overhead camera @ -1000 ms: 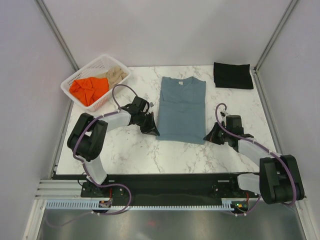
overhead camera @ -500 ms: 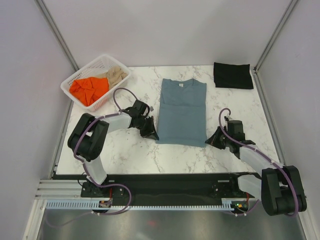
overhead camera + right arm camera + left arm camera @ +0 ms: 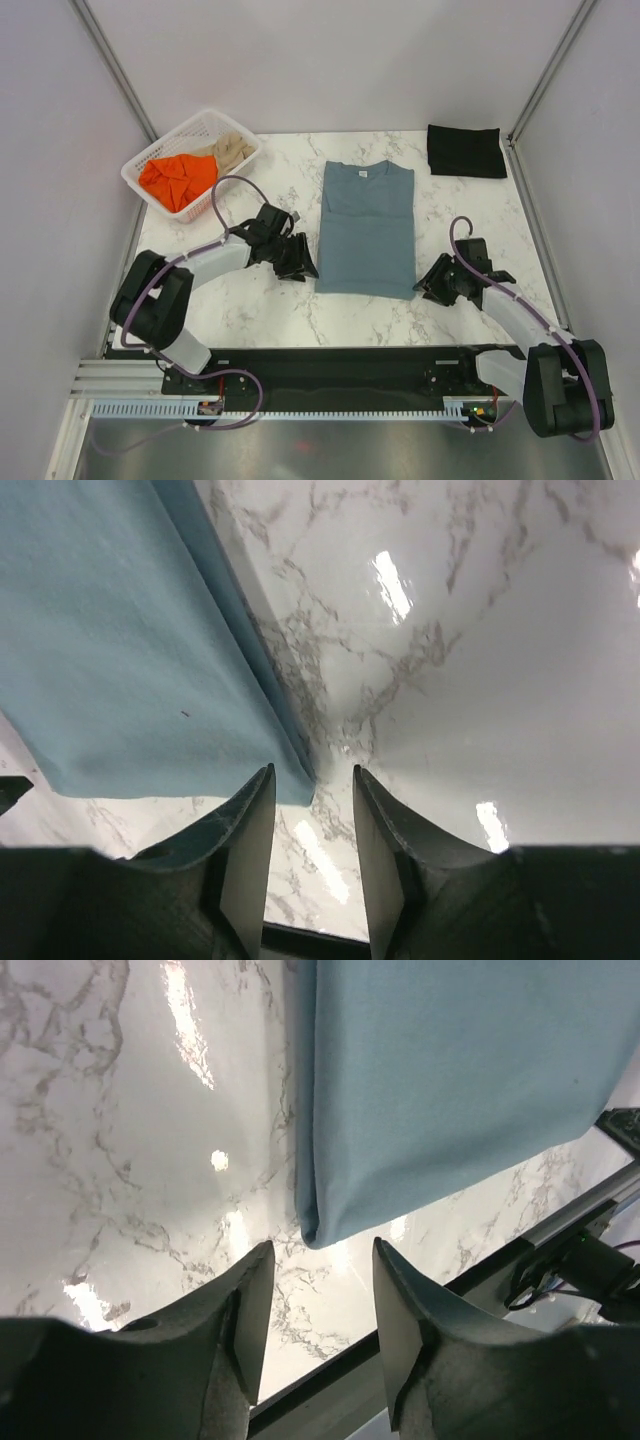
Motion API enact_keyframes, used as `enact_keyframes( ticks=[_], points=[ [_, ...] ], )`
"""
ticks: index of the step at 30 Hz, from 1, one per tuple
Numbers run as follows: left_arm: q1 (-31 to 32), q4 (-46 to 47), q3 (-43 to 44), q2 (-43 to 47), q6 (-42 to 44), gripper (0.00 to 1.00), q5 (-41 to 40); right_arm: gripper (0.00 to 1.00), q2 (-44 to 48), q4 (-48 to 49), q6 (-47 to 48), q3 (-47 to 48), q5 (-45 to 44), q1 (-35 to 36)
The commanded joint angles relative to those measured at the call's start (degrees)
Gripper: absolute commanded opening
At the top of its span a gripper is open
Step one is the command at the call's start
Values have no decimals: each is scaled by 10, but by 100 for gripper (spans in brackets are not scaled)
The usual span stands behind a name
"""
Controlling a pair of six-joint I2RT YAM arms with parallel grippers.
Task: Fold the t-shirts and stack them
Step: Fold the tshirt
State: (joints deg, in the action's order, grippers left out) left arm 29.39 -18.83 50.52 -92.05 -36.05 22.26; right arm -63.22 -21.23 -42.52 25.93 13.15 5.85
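We saw the blue-grey shirt (image 3: 366,230) lying flat on the white marble table (image 3: 250,300). It was folded into a long, neat shape with both sleeves tucked in. The neck was at the far end, and a small white label showed there. The cloth looked smooth, and its long sides were thick where it was doubled over.

The left gripper (image 3: 320,1255) was just beside the shirt's near left corner. Its jaws were apart, and the corner lay right in front of them.

The right gripper (image 3: 312,780) was at the shirt's near right corner. Its jaws were apart too, and the tip of that corner sat between them.

A folded black shirt (image 3: 465,151) lay behind the blue-grey shirt, off to its right. To its left stood a white basket (image 3: 235,128) with a bunched-up orange shirt (image 3: 178,180) and a beige shirt (image 3: 232,150) inside.
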Motion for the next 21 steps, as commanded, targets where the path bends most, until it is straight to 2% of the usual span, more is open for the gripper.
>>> enact_keyframes(
  ticks=[1,5,9,13,21],
  points=[
    [8,5,-15,53,-47,52,-39,47,38,-54,-106,-1,-2,6],
    [18,34,-38,50,-86,55,-14,53,87,-50,-171,-18,-29,8],
    [18,97,-72,37,-125,53,30,54,120,-28,-222,-34,-40,13],
    [21,150,-96,28,-153,53,46,54,110,-17,-237,-42,-45,14],
    [27,154,-108,11,-153,53,46,54,95,28,-272,-72,-53,36]
  ],
)
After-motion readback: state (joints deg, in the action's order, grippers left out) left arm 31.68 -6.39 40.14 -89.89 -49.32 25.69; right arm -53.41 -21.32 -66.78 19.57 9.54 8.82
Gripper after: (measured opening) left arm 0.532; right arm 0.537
